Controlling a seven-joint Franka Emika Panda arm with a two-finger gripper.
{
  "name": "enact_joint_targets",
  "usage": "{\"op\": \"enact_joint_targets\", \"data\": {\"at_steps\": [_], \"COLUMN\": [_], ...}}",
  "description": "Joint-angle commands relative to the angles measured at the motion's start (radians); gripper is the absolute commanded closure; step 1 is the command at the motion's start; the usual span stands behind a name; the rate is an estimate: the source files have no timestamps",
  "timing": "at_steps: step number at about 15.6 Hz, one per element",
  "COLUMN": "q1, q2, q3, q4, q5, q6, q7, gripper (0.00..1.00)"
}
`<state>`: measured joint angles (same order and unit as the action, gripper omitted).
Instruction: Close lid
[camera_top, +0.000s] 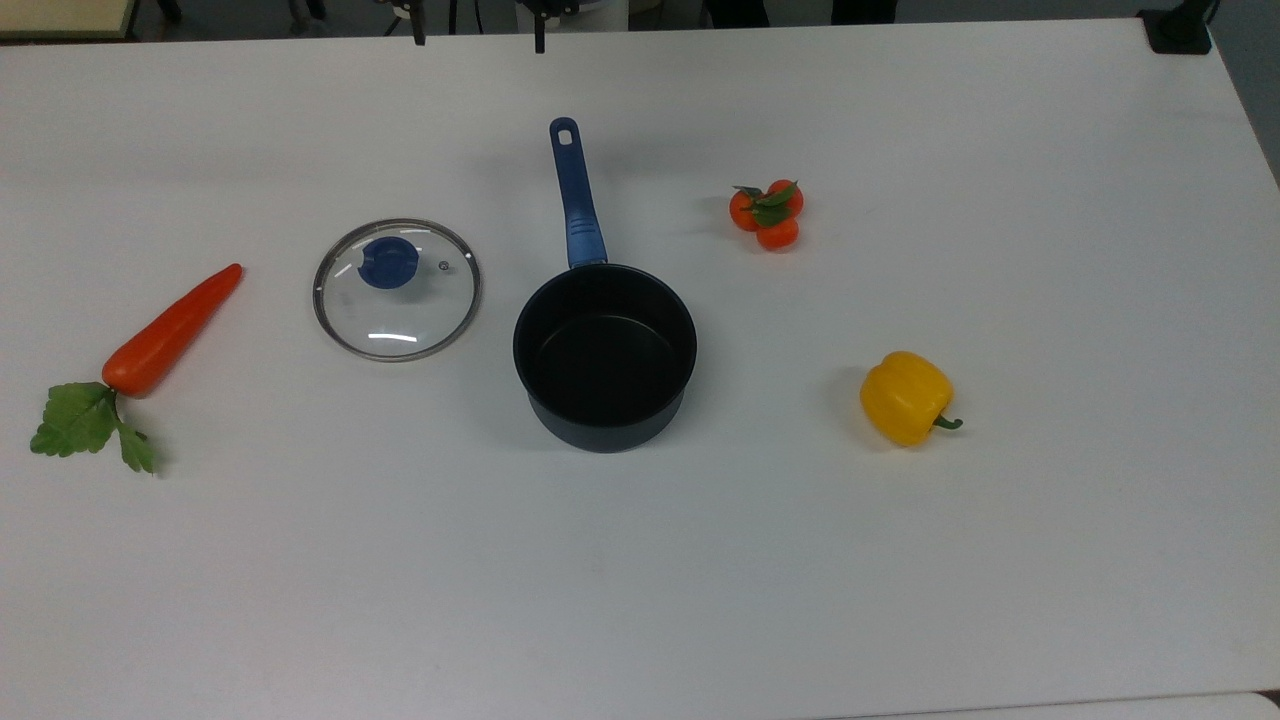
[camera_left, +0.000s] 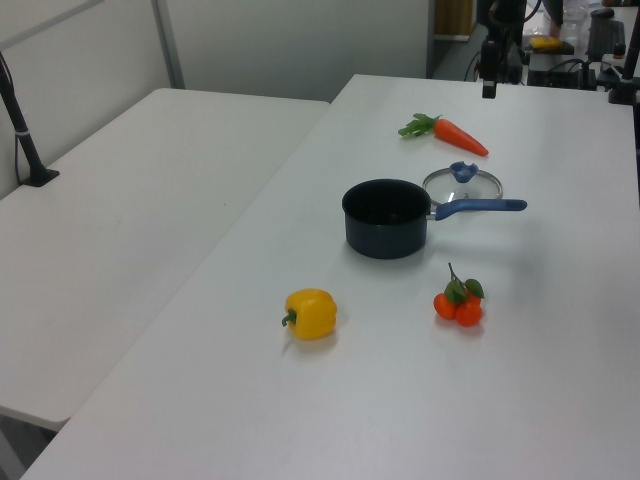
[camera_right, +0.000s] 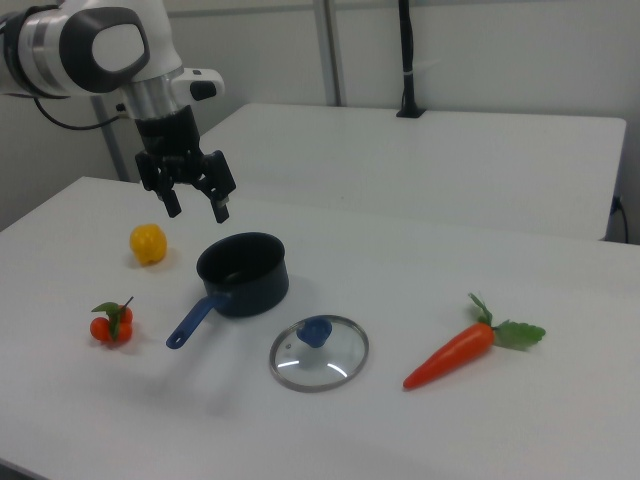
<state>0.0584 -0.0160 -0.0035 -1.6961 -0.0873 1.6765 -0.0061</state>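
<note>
The lid (camera_top: 397, 300), clear glass with a silver rim and a blue knob (camera_top: 388, 263), lies flat on the white table, just to the top view's left of the pot. The dark saucepan (camera_top: 605, 355) stands open and empty, its long blue handle (camera_top: 577, 200) pointing toward the far edge. The right view shows the lid (camera_right: 319, 352) in front of the pot (camera_right: 242, 272). My gripper (camera_right: 197, 210) hangs in the air above and behind the pot, open, with nothing between its fingers. It is well apart from the lid.
A toy carrot (camera_top: 170, 330) lies to the top view's left of the lid. A cluster of small tomatoes (camera_top: 768, 214) and a yellow pepper (camera_top: 905, 397) sit on the top view's right of the pot. A second table (camera_left: 130, 200) adjoins.
</note>
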Motion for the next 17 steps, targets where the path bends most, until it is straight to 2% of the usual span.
{"op": "enact_joint_targets", "data": {"at_steps": [1, 13, 17], "q1": [0.008, -0.006, -0.089], "q2": [-0.013, -0.015, -0.015], "q3": [-0.006, -0.007, -0.006], "q4": [-0.013, -0.013, -0.014], "q5": [0.003, 0.004, 0.006], "q6": [-0.008, -0.009, -0.001], "q7": [0.012, 0.015, -0.002], "gripper": [0.0, 0.0, 0.0]}}
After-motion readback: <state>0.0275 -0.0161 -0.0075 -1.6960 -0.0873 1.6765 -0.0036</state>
